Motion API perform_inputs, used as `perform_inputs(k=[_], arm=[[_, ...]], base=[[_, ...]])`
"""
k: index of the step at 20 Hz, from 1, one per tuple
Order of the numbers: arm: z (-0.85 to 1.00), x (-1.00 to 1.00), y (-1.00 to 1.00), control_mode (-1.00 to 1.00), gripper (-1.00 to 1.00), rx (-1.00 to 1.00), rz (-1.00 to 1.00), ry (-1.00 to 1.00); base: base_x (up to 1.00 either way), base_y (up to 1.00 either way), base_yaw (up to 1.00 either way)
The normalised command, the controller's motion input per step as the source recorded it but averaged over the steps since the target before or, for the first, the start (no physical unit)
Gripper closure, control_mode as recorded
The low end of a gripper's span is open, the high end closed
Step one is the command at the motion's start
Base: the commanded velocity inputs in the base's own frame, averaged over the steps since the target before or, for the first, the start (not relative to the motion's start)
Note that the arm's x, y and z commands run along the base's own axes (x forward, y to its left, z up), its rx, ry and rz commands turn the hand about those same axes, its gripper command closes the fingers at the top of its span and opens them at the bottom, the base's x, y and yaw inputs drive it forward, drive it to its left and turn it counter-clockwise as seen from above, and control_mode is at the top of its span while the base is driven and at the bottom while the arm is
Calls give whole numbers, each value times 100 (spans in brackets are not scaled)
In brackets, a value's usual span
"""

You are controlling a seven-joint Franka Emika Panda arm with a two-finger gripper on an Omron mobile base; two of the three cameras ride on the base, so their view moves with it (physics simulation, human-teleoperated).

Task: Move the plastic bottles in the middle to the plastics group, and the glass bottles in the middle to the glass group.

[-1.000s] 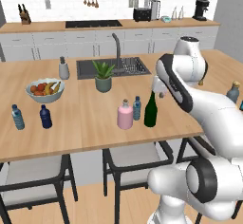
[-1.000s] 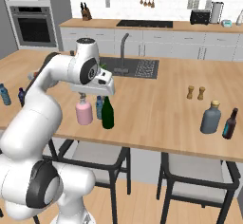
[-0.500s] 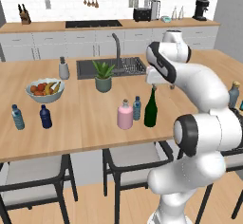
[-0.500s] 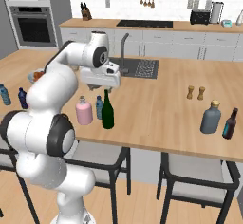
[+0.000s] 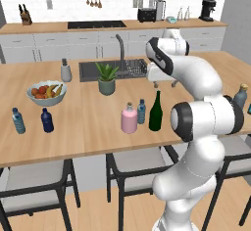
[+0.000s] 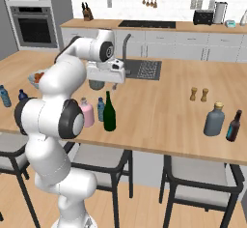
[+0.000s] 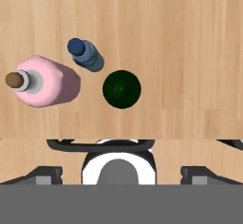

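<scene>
Two fingers of the gripper (image 5: 164,84) stood spread wide w/ nothing between them, hanging above the counter (image 5: 88,127) behind the middle cluster, not touching any bottle. Hand view looked straight down: green wine bottle (image 7: 121,89) lay nearest the centre line, w/ the pale-blue water bottle (image 7: 86,55) just beside it and the pink bottle (image 7: 42,81) next over; none of the three touched another.

Base views: all three stood upright near the front edge, approx. mid-counter; pink bottle (image 5: 129,119), water bottle (image 5: 141,111), wine bottle (image 5: 156,111) in a close row. Plastics group, i.e. pale-blue bottle (image 5: 18,121) and dark navy bottle (image 5: 47,120), sat well apart at the robot's left end, near the fruit bowl (image 5: 47,93). Glass group, the grey-blue bottle (image 6: 214,119), stood well apart toward the right end beside a dark brown bottle (image 6: 233,126).

Progress, judged: nil so far. No middle bottle had reached its group; 3 transfers left (1 plastic, 2 glass). The wine bottle looked the likeliest first pick, given its place under the hand, but that was inference only.
</scene>
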Motion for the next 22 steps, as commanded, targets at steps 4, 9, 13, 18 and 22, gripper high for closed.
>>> perform_inputs(k=[4, 9, 13, 18, 22], arm=[[-45, 7, 4, -100, -100, -3, 0, -16], [-39, 25, 2, -100, -100, 0, 0, 1], [-20, 46, 3, -100, -100, 0, 0, 10], [-10, 44, 2, -100, -100, 0, 0, 9], [-17, 26, 0, -100, -100, 0, 0, 1]], base=[[0, 0, 0], [0, 0, 0], [0, 0, 0], [0, 0, 0], [0, 0, 0]])
